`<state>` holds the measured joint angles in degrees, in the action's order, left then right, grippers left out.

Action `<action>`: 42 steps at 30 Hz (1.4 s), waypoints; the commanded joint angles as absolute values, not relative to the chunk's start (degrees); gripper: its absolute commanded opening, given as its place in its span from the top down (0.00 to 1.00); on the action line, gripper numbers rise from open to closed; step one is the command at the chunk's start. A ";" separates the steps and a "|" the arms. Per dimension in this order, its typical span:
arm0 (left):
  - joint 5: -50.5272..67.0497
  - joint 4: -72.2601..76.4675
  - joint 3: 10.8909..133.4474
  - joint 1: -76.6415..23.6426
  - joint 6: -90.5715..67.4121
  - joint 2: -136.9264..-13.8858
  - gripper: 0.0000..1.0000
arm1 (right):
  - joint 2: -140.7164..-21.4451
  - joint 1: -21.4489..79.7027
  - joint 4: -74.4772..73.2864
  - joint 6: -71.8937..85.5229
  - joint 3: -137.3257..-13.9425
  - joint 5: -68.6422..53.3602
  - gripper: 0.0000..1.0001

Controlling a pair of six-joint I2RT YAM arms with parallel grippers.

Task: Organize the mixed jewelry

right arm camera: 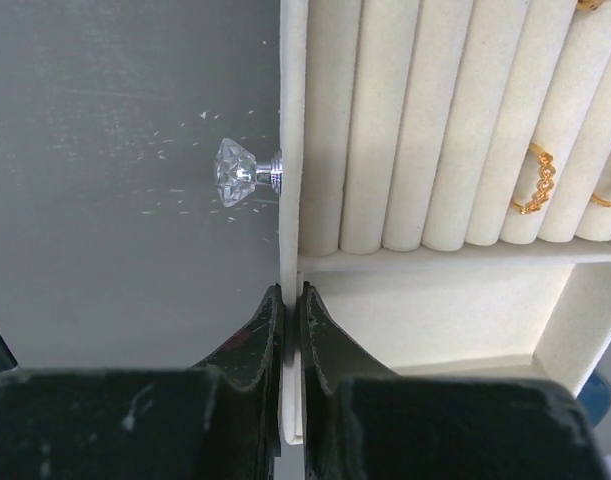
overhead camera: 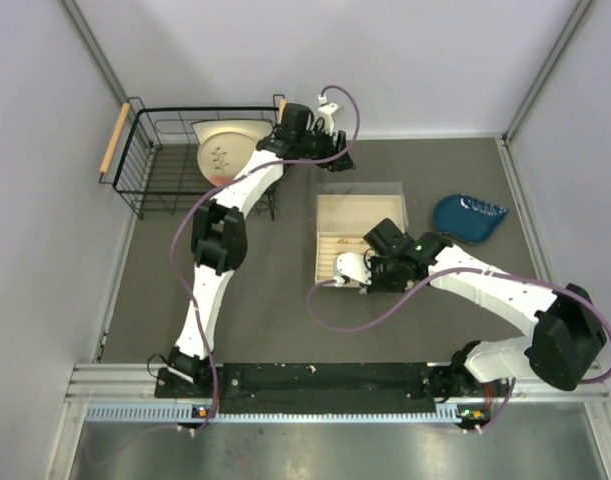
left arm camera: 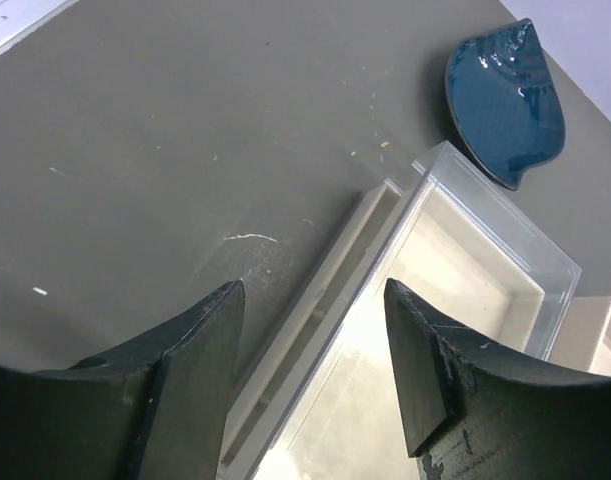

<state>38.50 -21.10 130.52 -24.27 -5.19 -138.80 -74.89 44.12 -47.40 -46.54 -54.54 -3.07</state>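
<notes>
Right pincer (right arm camera: 291, 295) pressed together on the thin front wall of the beige drawer (right arm camera: 291, 120), along from its crystal knob (right arm camera: 247, 172). Gold rings (right arm camera: 533, 180) sit in slots between the drawer's padded rolls, on the side away from the knob; silver hoop not visible. Left pincer (left arm camera: 313, 300) spread, holding nothing, above the clear case (left arm camera: 485, 250) at the drawer's far end. Risk: the wall gives a narrow hold. A skewed pull could slip off and jolt the drawer, shaking rings out of their slots.
</notes>
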 commanded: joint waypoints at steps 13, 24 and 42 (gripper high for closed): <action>42.98 -15.64 129.38 -26.19 -7.29 -139.13 0.36 | -77.08 40.08 -43.77 -48.69 -59.76 -5.71 1.00; 43.24 -14.68 128.76 -26.81 -7.82 -139.48 0.36 | -77.52 39.73 -43.33 -49.04 -59.24 -6.06 1.00; 44.12 -13.80 128.67 -26.81 -8.79 -140.01 0.35 | -78.93 39.29 -42.80 -50.01 -59.68 -5.63 1.00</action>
